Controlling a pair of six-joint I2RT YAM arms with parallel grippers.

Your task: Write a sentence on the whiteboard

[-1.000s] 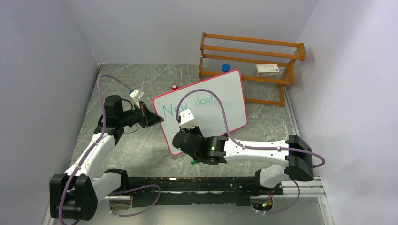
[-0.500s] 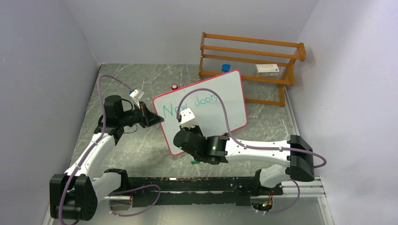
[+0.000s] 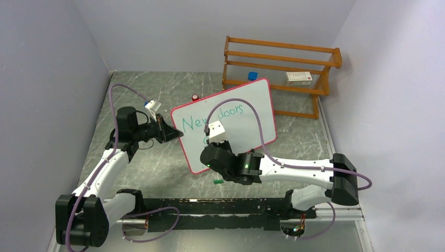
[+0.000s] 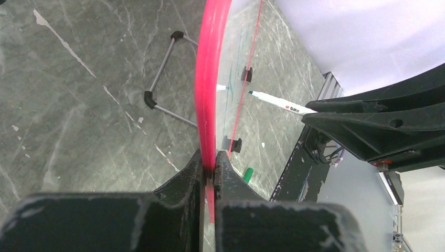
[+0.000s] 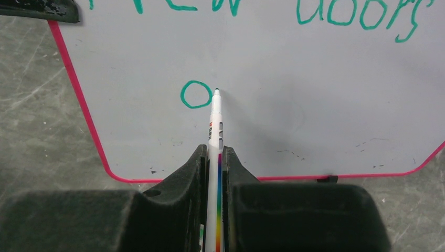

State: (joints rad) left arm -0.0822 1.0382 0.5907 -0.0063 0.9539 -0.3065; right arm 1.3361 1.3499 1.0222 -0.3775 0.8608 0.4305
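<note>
On the left edge of the whiteboard [image 3: 261,102], clamps the left jaws shut over the pink rim, bracing the panel, propped on small black feet near the middle of the bench [image 3: 157,157]. Grips a marker [image 5: 215,121] in the right jaws, closed on the barrel, long axis running straight out from the wrist toward the board face.

Reads "New doors" as line 1 of the sentence [image 3: 231,110], in green across the upper part of the board. Finds only 1 letter of line 2 so far, an "o" [image 5: 196,94] low on the left. Judges the task a little past halfway: 2 words done, word 3 barely begun.

Places the marker tip just right of that "o", about level with its top in the right wrist view. Cannot tell for certain about contact; looks, from the left wrist view, a touch off the surface, with a gap between tip and reflection.

Hinges the next move on 1 relation: blank board directly ahead of the tip and off to its right, along the board's long axis, parallel to line 1. Calls for a short press forward along the marker's own axis, then strokes rightward, staying above the pink bottom rim close below. Leaves the writing to the right arm, the 1 holding the marker and nearer the blank area; leaves the left arm to resist the push.

Notes also a small green piece [image 3: 218,181] on the bench under the right arm, perhaps a cap, and a wooden rack [image 3: 278,58] well behind the board.
</note>
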